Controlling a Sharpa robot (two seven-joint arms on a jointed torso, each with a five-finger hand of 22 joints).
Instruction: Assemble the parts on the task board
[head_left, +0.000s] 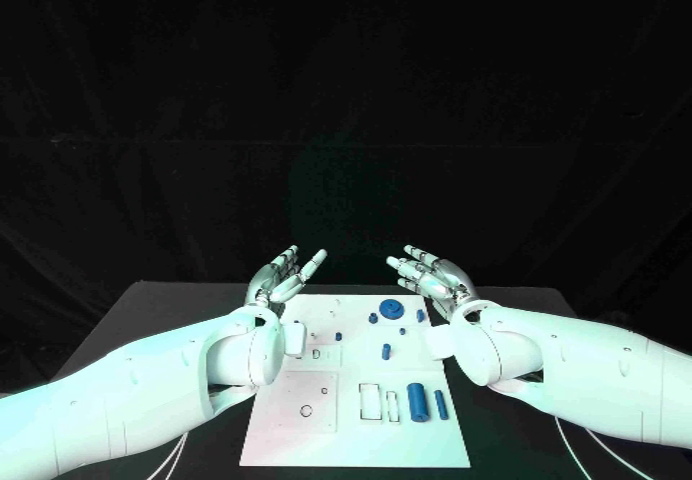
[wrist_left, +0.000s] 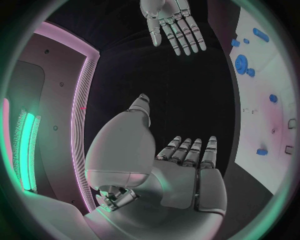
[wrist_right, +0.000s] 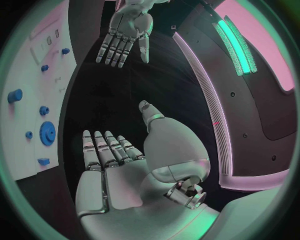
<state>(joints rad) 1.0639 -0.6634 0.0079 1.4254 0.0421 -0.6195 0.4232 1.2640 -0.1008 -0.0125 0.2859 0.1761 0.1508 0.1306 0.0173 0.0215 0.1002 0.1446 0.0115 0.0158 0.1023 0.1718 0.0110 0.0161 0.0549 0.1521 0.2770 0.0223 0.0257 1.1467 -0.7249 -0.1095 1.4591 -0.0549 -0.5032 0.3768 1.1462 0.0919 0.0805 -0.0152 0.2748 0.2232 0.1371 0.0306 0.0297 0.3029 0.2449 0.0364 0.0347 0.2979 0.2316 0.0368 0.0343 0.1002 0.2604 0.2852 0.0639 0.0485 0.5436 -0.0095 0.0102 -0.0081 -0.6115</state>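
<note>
Black table (head_left: 173, 300) w/ task board (head_left: 361, 420) (blue parts (head_left: 417, 401) on it), left robot hand (head_left: 283, 275) & right robot hand (head_left: 431, 272) both wide, empty.

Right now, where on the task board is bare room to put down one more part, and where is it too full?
The task board is bare along its near edge and in the near left panel, apart from a small ring mark. It is crowded near the blue gear and small blue pieces, and at the blue cylinders. Both the left hand and right hand hover open beyond it.
</note>
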